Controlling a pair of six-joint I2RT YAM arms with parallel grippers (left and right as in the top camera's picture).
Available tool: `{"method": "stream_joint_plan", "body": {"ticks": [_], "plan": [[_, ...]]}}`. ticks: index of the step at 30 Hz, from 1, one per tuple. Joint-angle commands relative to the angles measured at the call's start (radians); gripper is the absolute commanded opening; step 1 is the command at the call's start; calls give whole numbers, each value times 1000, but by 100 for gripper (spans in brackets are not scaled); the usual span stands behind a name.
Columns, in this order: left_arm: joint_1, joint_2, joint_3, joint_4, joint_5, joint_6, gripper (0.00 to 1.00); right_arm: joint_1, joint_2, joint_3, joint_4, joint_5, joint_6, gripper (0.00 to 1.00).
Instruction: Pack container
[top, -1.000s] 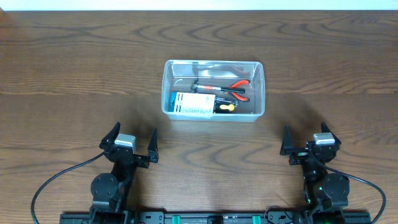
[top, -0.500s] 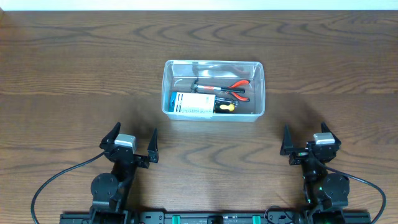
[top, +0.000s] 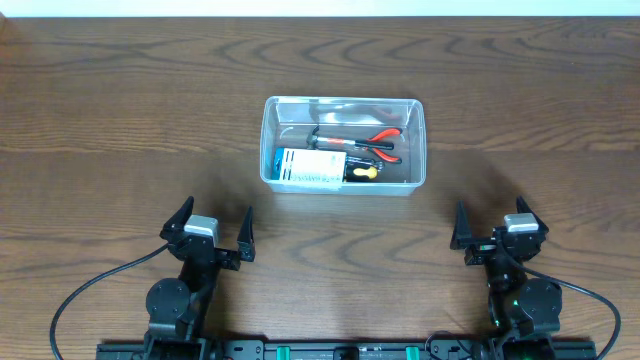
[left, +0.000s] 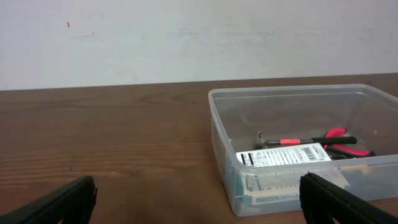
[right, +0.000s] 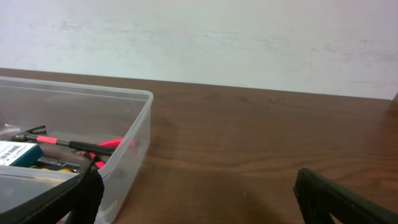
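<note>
The clear plastic container (top: 418, 150) stands at the table's middle. It also shows in the left wrist view (left: 219, 134) and the right wrist view (right: 138, 134). Inside lie a blue-and-white box (top: 310, 169), red-handled pliers (top: 382, 138), a black-and-red tool (top: 335, 143) and a yellow-handled tool (top: 363, 172). My left gripper (top: 213, 228) is open and empty near the front edge, left of the container. My right gripper (top: 492, 224) is open and empty near the front edge, right of the container.
The wooden table (top: 120, 110) runs wide on both sides of the container. A pale wall (left: 186, 37) stands behind the table's far edge. Black cables (top: 85, 290) trail from the grippers' wrists toward the front.
</note>
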Motion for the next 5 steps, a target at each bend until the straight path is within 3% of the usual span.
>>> {"method": "stream_joint_plan", "body": {"ticks": [1,5], "plan": [[-5,-7,-18,-31,37,-12,98,3,-6,-4,-3,-7,-8,99],[-5,-7,-18,-31,37,-12,98,3,-6,-4,-3,-7,-8,99]]}}
